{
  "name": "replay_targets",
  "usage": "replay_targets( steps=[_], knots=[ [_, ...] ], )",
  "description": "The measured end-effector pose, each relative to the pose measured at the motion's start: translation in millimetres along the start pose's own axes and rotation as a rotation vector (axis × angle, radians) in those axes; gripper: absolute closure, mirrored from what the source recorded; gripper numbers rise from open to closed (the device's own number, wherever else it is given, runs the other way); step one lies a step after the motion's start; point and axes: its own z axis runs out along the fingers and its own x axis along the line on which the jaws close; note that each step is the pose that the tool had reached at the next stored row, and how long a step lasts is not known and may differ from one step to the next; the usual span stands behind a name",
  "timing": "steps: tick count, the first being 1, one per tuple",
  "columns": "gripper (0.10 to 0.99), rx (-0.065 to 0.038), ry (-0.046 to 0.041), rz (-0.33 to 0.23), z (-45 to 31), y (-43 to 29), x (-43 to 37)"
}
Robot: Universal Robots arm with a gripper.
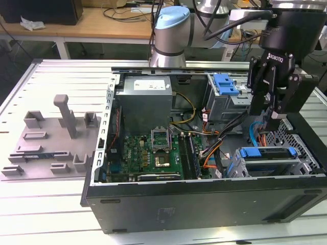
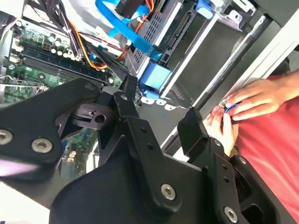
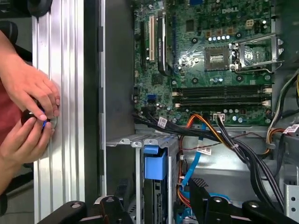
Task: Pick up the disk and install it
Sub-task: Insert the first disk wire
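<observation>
The disk point(image 1: 268, 152) stands on edge in the drive bay at the case's front corner, on the exterior view's right; its bright blue carrier bracket frames it. The bracket's blue end point(image 3: 155, 161) also faces both wrist views point(image 2: 154, 78). My gripper point(image 1: 270, 115) hangs directly above the disk, a short way clear of it. The black fingers point(image 2: 128, 88) stand apart with nothing between them, so the gripper point(image 2: 161, 105) is open. A blue data cable point(image 1: 254, 135) runs down beside the disk.
The open computer case point(image 1: 204, 196) holds a green motherboard point(image 1: 153, 150), a power supply point(image 1: 144, 99) and a grey drive cage with a blue clip point(image 1: 226, 84). Cable bundles point(image 3: 219, 135) cross the middle. A person's hands point(image 3: 28, 109) work on a small object beside the case. Grey fixtures point(image 1: 51, 138) stand at the exterior view's left.
</observation>
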Motion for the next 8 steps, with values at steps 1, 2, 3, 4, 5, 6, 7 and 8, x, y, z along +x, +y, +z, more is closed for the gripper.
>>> replay_targets(
  steps=[1, 2, 3, 4, 5, 6, 7, 8],
  knots=[
    [0.463, -0.003, -0.0006, 0.010, 0.0, -0.1, -0.1],
    [0.463, -0.007, -0.0015, 0.022, 0.2, -0.1, -0.2],
    [0.463, -0.011, -0.0021, 0.032, 0.4, -0.1, -0.2],
    [0.463, -0.014, -0.0023, 0.043, 0.7, -0.3, -0.3],
    [0.463, -0.017, -0.0017, 0.051, 0.7, -0.7, -1.4],
    [0.463, -0.016, 0.0089, 0.052, 0.6, -0.8, -4.4],
    [0.463, -0.016, 0.0247, 0.052, -0.1, -0.9, -6.7],
    [0.463, -0.013, 0.0493, 0.054, -0.6, -0.8, -9.5]
  ],
)
